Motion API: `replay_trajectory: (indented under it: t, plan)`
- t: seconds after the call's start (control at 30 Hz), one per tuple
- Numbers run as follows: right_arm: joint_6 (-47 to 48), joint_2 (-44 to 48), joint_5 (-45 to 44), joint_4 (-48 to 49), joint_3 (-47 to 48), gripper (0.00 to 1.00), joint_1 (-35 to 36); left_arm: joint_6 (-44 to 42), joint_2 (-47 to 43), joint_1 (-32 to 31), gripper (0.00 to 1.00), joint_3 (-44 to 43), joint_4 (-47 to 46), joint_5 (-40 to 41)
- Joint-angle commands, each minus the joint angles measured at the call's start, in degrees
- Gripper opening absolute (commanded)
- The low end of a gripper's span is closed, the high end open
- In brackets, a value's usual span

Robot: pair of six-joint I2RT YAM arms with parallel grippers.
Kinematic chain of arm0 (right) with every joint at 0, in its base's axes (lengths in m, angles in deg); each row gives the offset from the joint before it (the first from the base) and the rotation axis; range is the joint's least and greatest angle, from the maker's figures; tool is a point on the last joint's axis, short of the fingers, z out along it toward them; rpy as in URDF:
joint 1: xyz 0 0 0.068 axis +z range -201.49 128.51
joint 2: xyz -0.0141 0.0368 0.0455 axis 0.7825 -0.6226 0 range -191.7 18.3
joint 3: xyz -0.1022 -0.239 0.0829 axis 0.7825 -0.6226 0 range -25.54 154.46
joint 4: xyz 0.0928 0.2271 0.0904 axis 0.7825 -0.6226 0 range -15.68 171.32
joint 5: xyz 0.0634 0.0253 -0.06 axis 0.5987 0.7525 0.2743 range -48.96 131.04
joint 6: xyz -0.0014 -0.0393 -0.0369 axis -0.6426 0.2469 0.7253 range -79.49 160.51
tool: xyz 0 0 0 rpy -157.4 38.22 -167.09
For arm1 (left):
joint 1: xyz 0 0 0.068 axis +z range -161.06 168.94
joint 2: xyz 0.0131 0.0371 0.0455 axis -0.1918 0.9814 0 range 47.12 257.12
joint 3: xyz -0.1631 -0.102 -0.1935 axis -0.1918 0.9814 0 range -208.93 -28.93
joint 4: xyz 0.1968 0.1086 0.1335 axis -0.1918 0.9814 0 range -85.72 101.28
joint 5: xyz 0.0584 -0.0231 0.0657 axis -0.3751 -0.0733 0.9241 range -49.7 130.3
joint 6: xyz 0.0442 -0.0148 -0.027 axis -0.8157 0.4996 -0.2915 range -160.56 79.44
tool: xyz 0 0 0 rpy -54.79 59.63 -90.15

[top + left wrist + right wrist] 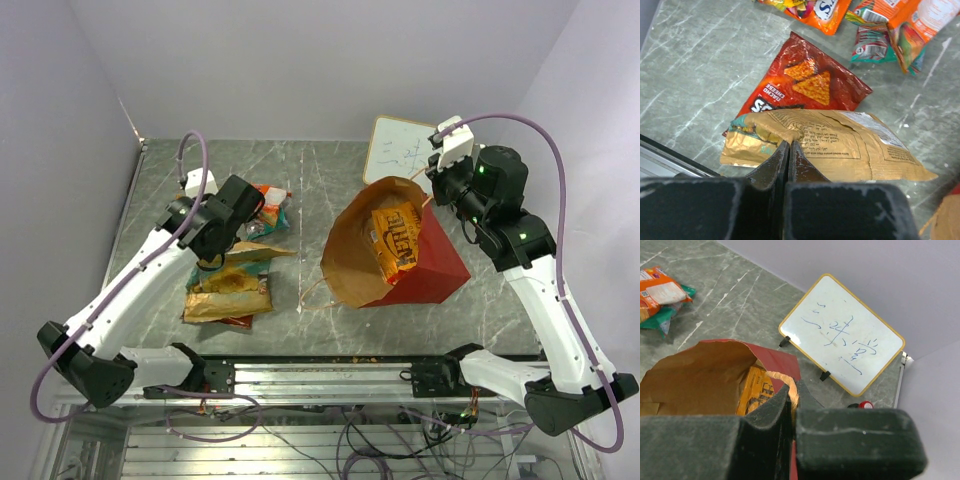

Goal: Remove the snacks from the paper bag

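Note:
The red paper bag (425,275) lies tilted with its brown mouth (695,380) open toward the left. An orange snack packet (393,240) sits inside it and also shows in the right wrist view (754,390). My right gripper (794,385) is shut on the bag's cord handle (790,382) at the rim, at the bag's far upper corner (432,198). My left gripper (789,142) is shut on a pinched fold of the tan-brown chip bag (850,147), which hangs above a red chip bag (807,82). Seen from above, that gripper (212,260) is at the tan bag's (235,285) far end.
Small orange and orange-teal packs (890,30) lie beyond the chip bags (268,210). A whiteboard (842,335) leans behind the paper bag, with a red-capped marker (866,404) near it. The bag's other cord handle (310,295) trails on the table. A metal rail (320,375) runs along the near edge.

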Motion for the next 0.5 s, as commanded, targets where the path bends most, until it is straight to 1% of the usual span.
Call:
replay_trajectory:
  t: [0.0, 0.17, 0.3, 0.47]
  plan:
    - [0.8, 0.7, -0.8, 1.8, 0.4, 0.0, 0.0, -7.5, 3.1, 5.4, 0.07, -0.8, -2.5, -4.0]
    - [0.5, 0.4, -0.8, 1.8, 0.6, 0.0, 0.0, -10.2, 7.1, 10.4, 0.07, -1.3, -4.1, -4.8]
    - [1.0, 0.4, -1.2, 1.9, 0.8, 0.0, 0.0, -12.6, 9.7, 14.9, 0.07, -0.2, -6.9, -7.6]
    - [1.3, 0.4, -1.5, 1.6, 0.8, 0.0, 0.0, -14.3, 12.4, 18.2, 0.07, -1.7, -10.0, -9.7]
